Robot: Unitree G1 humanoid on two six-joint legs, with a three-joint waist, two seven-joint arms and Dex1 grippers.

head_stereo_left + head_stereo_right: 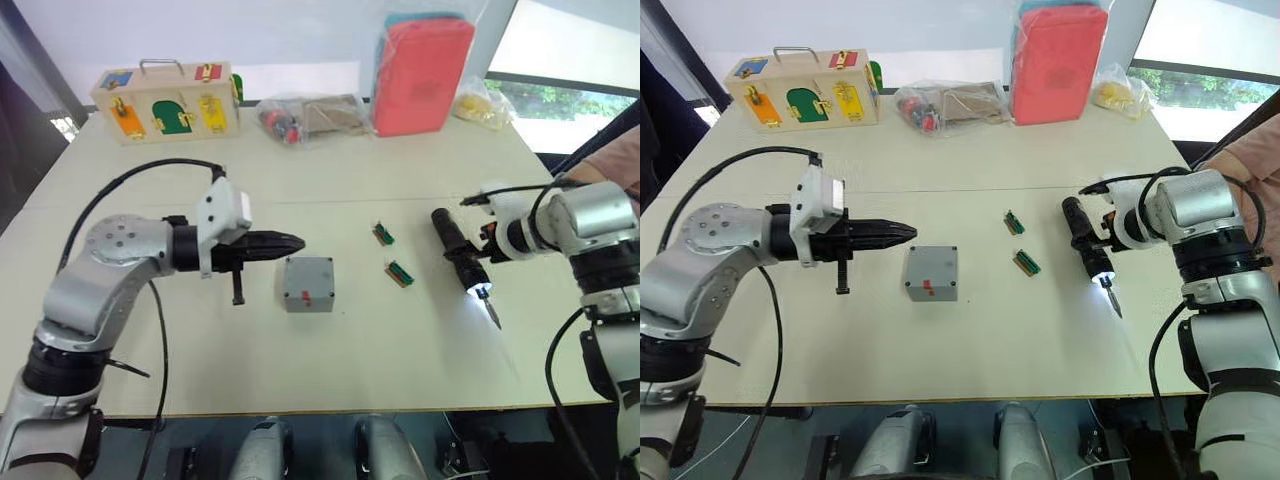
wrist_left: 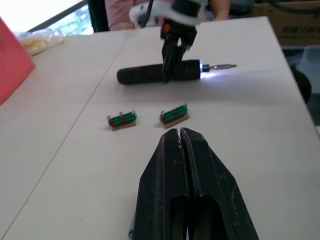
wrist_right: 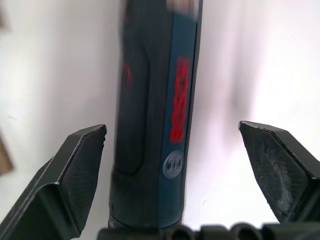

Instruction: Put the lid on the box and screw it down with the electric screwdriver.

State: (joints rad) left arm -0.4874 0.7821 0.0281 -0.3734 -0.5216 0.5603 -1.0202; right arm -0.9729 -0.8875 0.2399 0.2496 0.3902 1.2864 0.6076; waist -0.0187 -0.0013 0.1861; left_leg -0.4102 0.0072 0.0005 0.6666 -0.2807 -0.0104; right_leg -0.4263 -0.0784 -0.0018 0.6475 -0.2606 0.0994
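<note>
**Closed grey box at mid-table, lit screwdriver lying between the right gripper's spread fingers**

A pale cream table runs back to a white wall, with bright window glass at the far right. Along the far edge, from the left, stand a wooden latch box with colourful fittings and a metal handle, a clear bag of small parts, an upright red case in plastic wrap, and a bag of yellow items.

The left gripper reaches in from the left with its two black fingers pressed together and holding nothing; its tip hangs just left of and slightly behind the box. The lid sits on the box, its flat top plain, and a red spot shows on the near side wall. Nothing lies between gripper and box.

To the right of the box, two small green connector blocks lie apart from each other on open tabletop, between the box and the electric screwdriver. The screwdriver lies on the table, bit pointing toward the near edge, its tip light on and casting a bright patch. The right gripper straddles its black barrel with fingers spread wide, clear of both sides. A person's pink sleeve shows at the right edge.
</note>
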